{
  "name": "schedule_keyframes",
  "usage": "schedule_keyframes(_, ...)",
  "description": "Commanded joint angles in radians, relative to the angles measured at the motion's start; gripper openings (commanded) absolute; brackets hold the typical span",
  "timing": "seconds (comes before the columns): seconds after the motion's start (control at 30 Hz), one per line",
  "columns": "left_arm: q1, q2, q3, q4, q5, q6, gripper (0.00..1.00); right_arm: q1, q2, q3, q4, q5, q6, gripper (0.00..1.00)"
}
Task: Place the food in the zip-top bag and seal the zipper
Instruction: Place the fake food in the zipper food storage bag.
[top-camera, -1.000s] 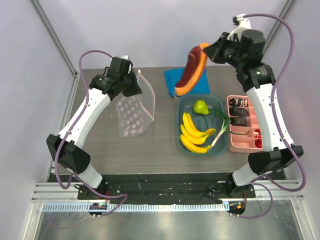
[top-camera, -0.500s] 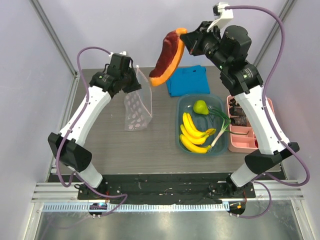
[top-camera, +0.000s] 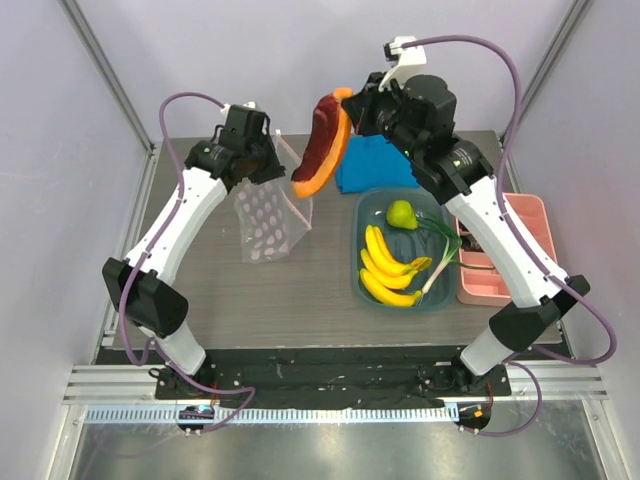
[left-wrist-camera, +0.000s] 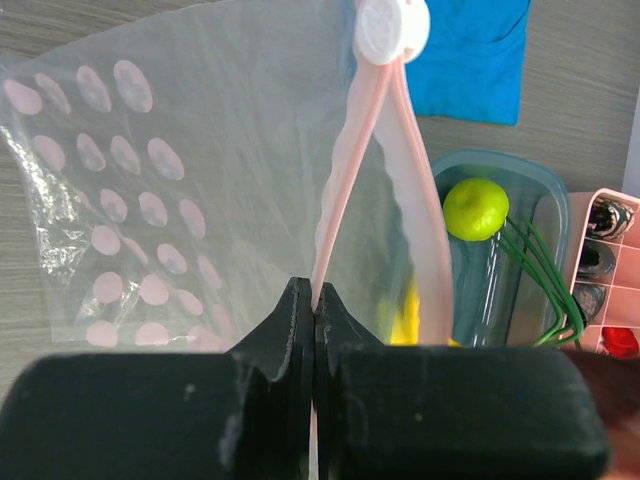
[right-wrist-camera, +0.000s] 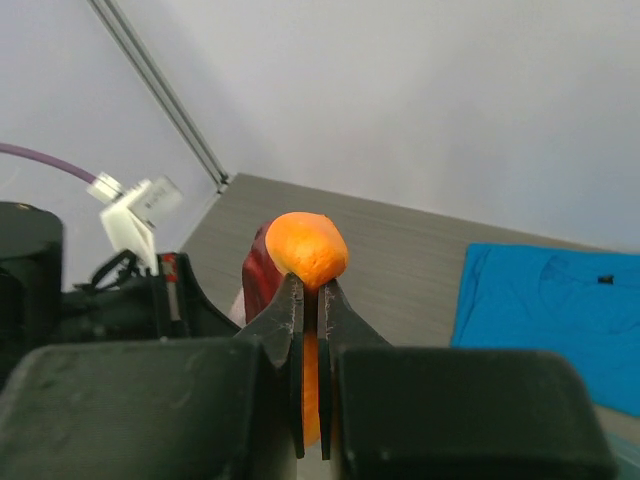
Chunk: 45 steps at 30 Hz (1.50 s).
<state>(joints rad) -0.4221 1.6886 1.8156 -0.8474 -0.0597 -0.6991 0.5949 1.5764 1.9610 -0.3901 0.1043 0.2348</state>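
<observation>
Clamped on the long toy hot dog, your right end effector (right-wrist-camera: 310, 300) has swung beside the left end effector (left-wrist-camera: 313, 297), which pinches the dotted clear bag (top-camera: 262, 225) open.

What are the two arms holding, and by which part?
The left tool pinches the zip-top bag by its pink zipper strip. The right tool grips the toy hot dog by one orange end.

Dark wood-grain table (top-camera: 300, 290), top view. Upper centre: blue cloth (top-camera: 378, 168), lying flat. Right of centre: teal tub (top-camera: 357, 262), just beside a pink compartment tray (top-camera: 535, 225) at the right edge. Left of centre: dotted zip-top bag (top-camera: 265, 228), hanging from the left gripper, with its lower edge above the surface.
</observation>
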Motion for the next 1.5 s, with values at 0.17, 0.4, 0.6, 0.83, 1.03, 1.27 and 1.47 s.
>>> schedule_keyframes(0.17,0.006,-0.030,0.044,0.062,0.041,-0.045,0.00,0.055,0.004,-0.085,0.099,0.040,0.014,0.01)
schedule_keyframes(0.4,0.020,-0.041,0.041,0.087,0.099,-0.089,0.00,0.083,-0.004,-0.169,0.197,0.005,0.052,0.01)
schedule_keyframes(0.6,0.046,-0.038,0.040,0.128,0.173,-0.134,0.00,0.082,0.039,-0.142,0.139,-0.026,0.161,0.01)
schedule_keyframes(0.83,0.048,-0.058,0.031,0.180,0.204,-0.189,0.00,0.097,0.073,-0.177,0.135,-0.046,0.180,0.01)
schedule_keyframes(1.03,0.052,-0.072,0.011,0.209,0.221,-0.237,0.00,0.125,0.089,-0.209,0.175,-0.003,0.115,0.01)
schedule_keyframes(1.27,0.052,-0.072,0.002,0.264,0.268,-0.272,0.00,0.157,0.134,-0.221,0.169,-0.046,0.087,0.01)
schedule_keyframes(1.47,0.052,-0.095,-0.018,0.309,0.294,-0.277,0.00,0.157,0.177,-0.186,0.097,-0.074,0.083,0.01)
